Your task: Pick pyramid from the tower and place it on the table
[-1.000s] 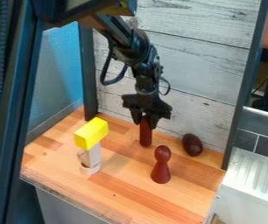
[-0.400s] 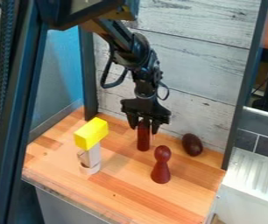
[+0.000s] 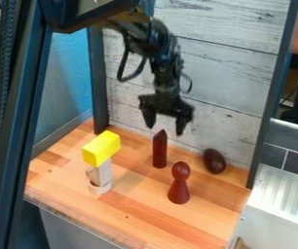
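The gripper (image 3: 164,127) hangs open above the back middle of the table (image 3: 139,209), its two fingers apart. Just below it, a dark red upright piece with a pointed top (image 3: 159,150) stands on the wood, not held. At the left stands a tower: a yellow block (image 3: 102,148) lies on top of pale wooden pieces (image 3: 100,176). I cannot tell a separate pyramid among the tower's parts.
A dark red pawn-shaped piece (image 3: 179,184) stands right of the middle. Behind it, a dark brown egg-shaped piece (image 3: 213,161) is near the back wall. A dark frame post rises at the left, another at the right.
The gripper was around the pointed red piece; its fingers opened and it rose off the piece. The red piece shifted slightly toward the front and now stands alone.
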Tool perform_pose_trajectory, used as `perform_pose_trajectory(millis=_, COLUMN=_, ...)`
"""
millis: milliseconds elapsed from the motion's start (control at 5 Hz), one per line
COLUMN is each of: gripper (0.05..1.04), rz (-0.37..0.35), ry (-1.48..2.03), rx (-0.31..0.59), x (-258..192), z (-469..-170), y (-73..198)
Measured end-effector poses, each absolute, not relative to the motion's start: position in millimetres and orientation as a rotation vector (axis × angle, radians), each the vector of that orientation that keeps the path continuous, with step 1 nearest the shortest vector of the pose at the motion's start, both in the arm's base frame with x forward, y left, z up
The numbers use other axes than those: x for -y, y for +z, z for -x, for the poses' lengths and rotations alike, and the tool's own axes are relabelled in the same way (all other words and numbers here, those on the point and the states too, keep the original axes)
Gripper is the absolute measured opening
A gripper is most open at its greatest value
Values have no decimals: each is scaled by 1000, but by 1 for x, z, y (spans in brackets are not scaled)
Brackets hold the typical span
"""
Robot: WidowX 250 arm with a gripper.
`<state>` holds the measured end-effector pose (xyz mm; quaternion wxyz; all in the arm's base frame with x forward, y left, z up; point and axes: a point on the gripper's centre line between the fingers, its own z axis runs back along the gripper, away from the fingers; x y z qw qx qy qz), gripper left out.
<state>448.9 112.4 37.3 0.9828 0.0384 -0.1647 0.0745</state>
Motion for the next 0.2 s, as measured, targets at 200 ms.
perform_pose_trajectory(millis=200, gripper=1001, rz=-52, ry=145, rx=334, x=-109, z=-448, y=69)
